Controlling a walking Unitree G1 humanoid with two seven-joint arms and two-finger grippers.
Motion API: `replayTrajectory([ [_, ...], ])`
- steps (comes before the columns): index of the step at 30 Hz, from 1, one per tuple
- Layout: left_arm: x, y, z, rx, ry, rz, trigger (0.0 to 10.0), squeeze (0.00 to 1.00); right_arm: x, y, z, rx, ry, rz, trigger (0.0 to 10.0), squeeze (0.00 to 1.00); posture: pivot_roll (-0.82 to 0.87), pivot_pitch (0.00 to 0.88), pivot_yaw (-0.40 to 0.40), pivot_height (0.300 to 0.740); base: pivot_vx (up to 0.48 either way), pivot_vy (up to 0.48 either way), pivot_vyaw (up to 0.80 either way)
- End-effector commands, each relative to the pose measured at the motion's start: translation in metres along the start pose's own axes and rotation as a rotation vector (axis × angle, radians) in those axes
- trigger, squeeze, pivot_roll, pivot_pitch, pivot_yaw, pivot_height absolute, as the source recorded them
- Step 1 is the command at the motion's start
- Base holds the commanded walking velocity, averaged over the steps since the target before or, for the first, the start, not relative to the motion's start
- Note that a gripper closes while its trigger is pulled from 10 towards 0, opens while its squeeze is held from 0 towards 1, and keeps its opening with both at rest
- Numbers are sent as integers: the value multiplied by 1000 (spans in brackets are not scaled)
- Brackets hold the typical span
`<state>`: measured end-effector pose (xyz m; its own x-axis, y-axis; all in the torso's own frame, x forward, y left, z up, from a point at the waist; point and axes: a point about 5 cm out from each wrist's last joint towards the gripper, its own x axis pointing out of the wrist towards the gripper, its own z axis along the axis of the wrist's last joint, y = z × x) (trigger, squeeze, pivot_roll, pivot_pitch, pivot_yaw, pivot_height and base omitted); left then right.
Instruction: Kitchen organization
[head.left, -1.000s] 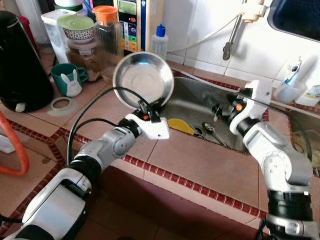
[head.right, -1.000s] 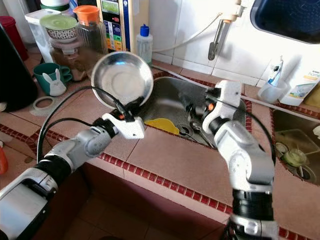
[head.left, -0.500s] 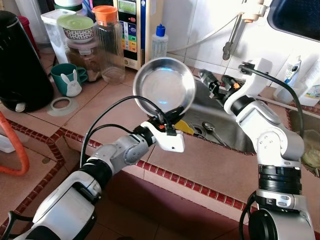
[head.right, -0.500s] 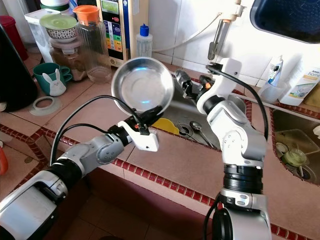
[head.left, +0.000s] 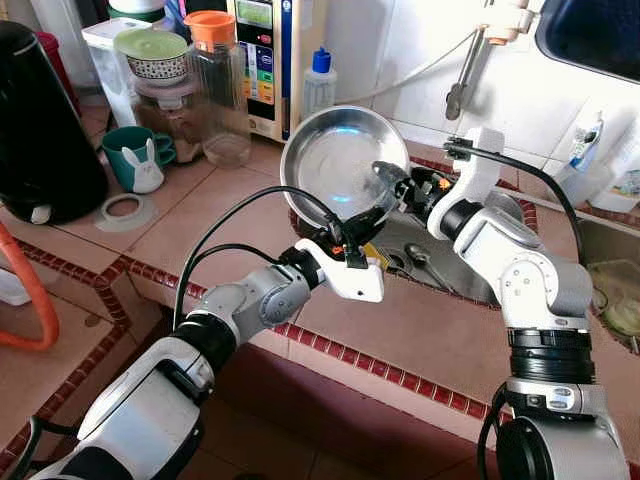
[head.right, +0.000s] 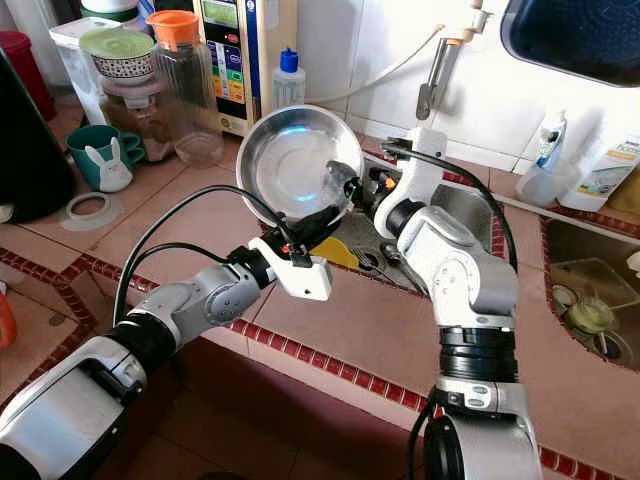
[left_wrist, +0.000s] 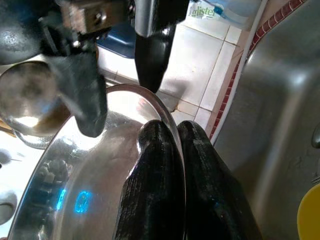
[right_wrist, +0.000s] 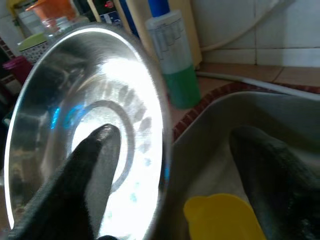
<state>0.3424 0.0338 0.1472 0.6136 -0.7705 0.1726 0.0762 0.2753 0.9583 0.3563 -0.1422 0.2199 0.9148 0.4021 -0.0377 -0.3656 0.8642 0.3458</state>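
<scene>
A shiny steel bowl is held up on edge over the near-left corner of the sink. My left gripper is shut on its lower rim, one finger on each side of the metal. My right gripper is open at the bowl's right rim. In the right wrist view one finger lies over the bowl's inside and the other finger stands outside it, toward the sink.
The steel sink holds a yellow item and a spoon. On the tiled counter to the left stand a black kettle, a green bunny mug, jars and a soap bottle. A tap hangs above.
My left arm has carried the bowl rightward toward the sink. My right gripper has swung left up to the bowl's rim.
</scene>
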Motion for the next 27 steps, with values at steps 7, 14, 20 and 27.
replayTrajectory([
  [7,-2,0,0,18,-19,-1,0,0,3,-5,9,-16,-21,-30,0,0,197,0,-58,740,0,0,0],
  [14,-1,0,1,20,-24,1,0,0,8,-4,8,-25,2,-11,0,0,197,0,-62,740,0,0,0],
  [20,0,0,3,17,-28,3,0,0,12,0,4,-27,41,35,0,0,198,0,-62,740,0,0,0],
  [27,0,0,3,17,-27,2,0,0,15,1,2,-35,70,69,0,0,201,0,-64,740,0,0,0],
])
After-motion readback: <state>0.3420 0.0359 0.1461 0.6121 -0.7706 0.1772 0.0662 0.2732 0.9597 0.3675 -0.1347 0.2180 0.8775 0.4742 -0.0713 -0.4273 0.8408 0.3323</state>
